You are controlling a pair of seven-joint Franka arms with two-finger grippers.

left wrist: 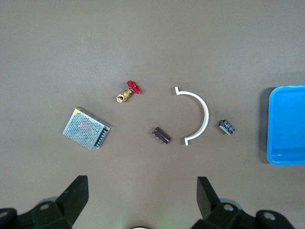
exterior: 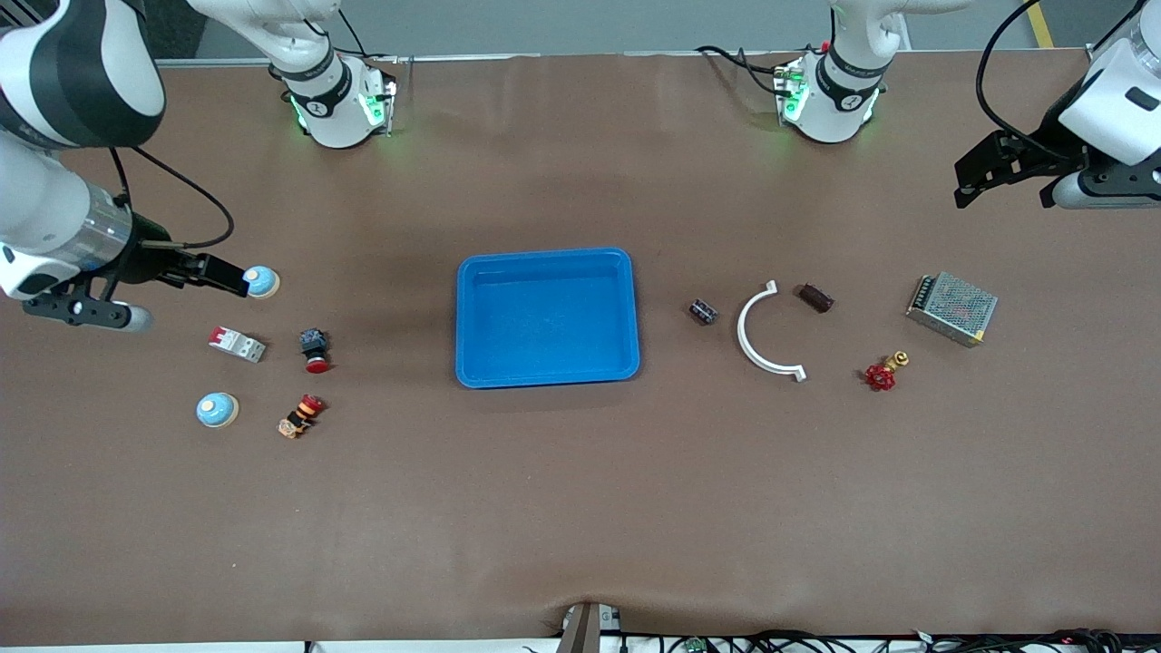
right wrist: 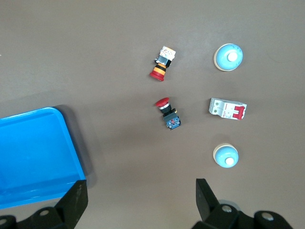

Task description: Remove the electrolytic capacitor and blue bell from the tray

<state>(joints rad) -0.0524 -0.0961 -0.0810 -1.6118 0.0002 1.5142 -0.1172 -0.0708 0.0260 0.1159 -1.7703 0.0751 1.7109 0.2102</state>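
The right gripper hangs with its black fingers spread and empty, over the right arm's end of the desk, just beside a small round light-blue bell on a cream base. A second blue bell of the same kind lies nearer the front camera, with a white and red circuit breaker between the two.

The left gripper is likewise spread wide and holds nothing, high over the left arm's end. From it, the small dark cylindrical electrolytic capacitor lies toward the tray, past a silver mesh-covered power supply box and a white plastic half-ring clamp, its long axis slanted.

The shallow bright blue rectangular plastic tray sits mid-desk with nothing in it; both task things already rest on the desk outside it, so by my judgement little remains but for the arms to draw clear.
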